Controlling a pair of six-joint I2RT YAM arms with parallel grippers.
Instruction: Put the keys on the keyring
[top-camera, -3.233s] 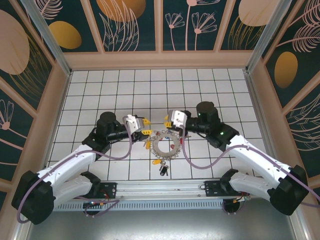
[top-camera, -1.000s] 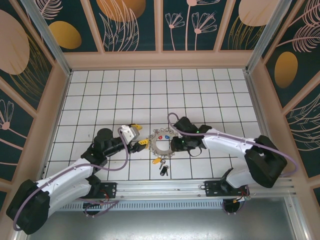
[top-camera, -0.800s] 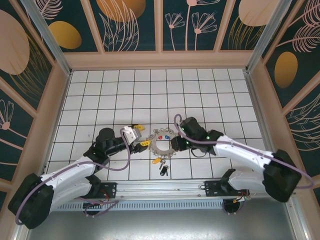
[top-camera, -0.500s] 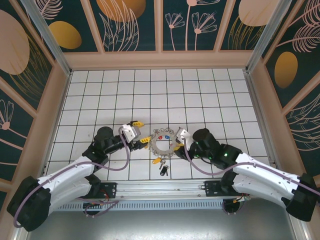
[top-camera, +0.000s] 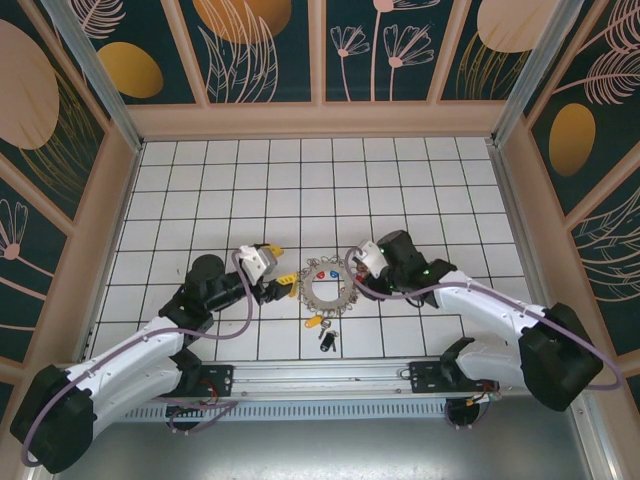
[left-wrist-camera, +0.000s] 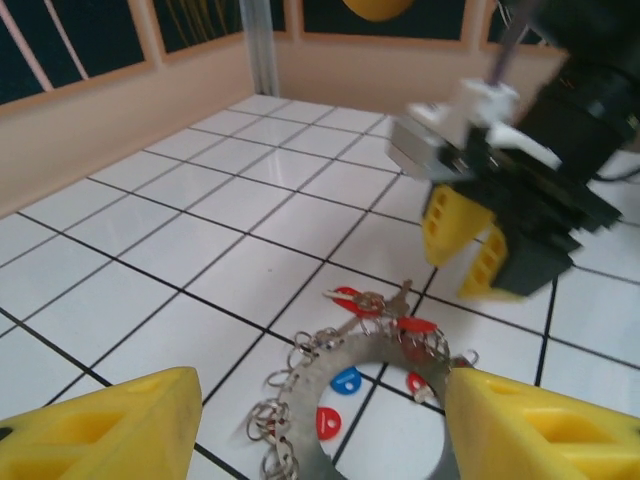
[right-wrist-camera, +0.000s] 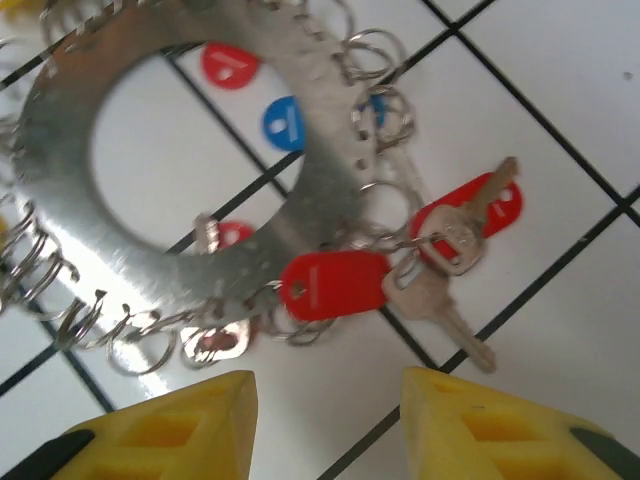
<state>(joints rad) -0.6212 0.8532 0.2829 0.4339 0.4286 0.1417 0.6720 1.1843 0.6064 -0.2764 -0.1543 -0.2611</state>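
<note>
The keyring (top-camera: 325, 289), a flat grey metal ring with small split rings round its rim, lies on the white tiles between both grippers. Red-tagged keys (right-wrist-camera: 335, 283) and a silver key (right-wrist-camera: 440, 305) hang at its rim, and blue (right-wrist-camera: 283, 122) and red (right-wrist-camera: 229, 63) tags lie in its hole. My left gripper (top-camera: 280, 265) is open at the ring's left side, with the ring (left-wrist-camera: 375, 348) ahead between its fingers (left-wrist-camera: 110, 430). My right gripper (top-camera: 354, 270) is open just off the ring's right edge, above the red keys, holding nothing.
A yellow-tagged key (top-camera: 316, 323) and a black-headed key (top-camera: 326, 340) lie loose just in front of the ring, near the rail at the table's front edge (top-camera: 330, 378). Wooden walls (top-camera: 320, 120) enclose the tiled floor, which has free room behind the ring.
The right arm has swung about at the ring's right edge and its jaws have widened. The left gripper has stayed open by the ring's left side.
</note>
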